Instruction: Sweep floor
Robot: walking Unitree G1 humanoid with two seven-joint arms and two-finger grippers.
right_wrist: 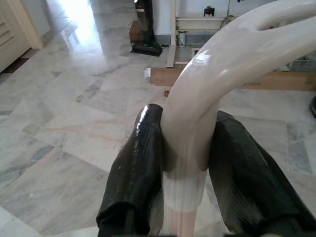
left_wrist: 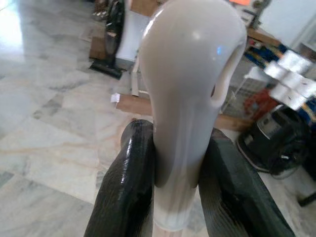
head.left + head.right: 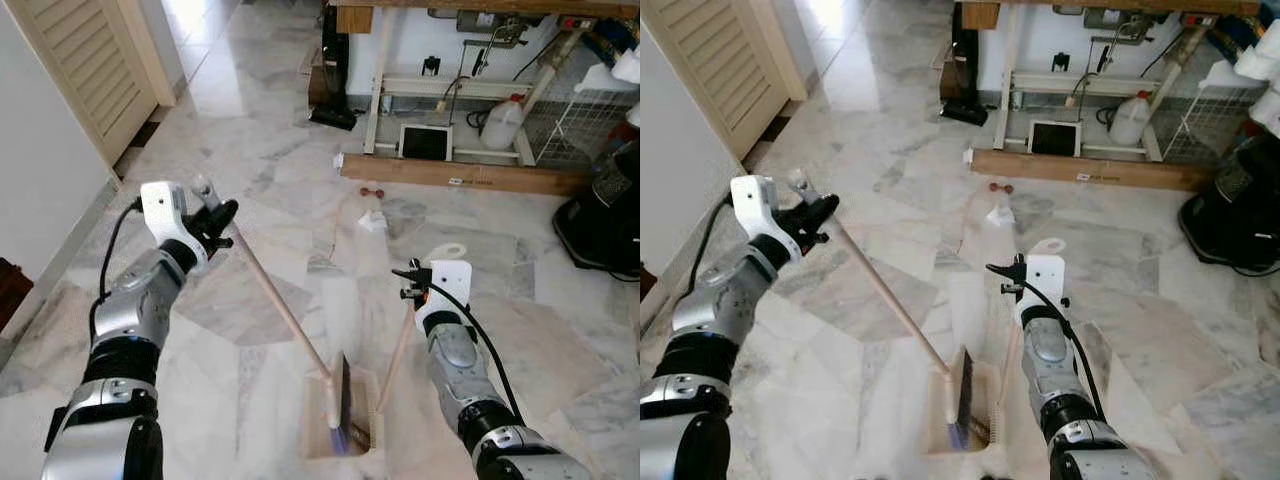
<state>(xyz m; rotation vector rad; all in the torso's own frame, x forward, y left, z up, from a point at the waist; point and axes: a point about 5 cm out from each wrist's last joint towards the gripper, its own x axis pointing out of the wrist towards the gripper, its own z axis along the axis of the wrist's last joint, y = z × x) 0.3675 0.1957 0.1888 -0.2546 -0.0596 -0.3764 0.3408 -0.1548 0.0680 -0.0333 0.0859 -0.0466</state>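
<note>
My left gripper (image 3: 215,222) is shut on the pale plastic grip (image 2: 190,74) at the top of the broom. The broom's wooden stick (image 3: 280,305) slants down to the right, to the dark brush head (image 3: 342,400). The brush head sits in the plastic dustpan (image 3: 318,438) on the marble floor just ahead of me. My right gripper (image 3: 415,280) is shut on the dustpan's upright handle (image 3: 398,350), just under its white loop (image 1: 232,44). A crumpled white scrap (image 3: 372,221) and a small red bit (image 3: 372,190) lie on the floor farther ahead.
A wooden plank (image 3: 450,175) lies across the floor under a white table frame (image 3: 378,80). Behind the plank stand a jug (image 3: 503,125) and a dark tablet (image 3: 425,142). A black vacuum (image 3: 605,215) stands at the right. On the left are a wall (image 3: 40,170) and a louvred door (image 3: 90,60).
</note>
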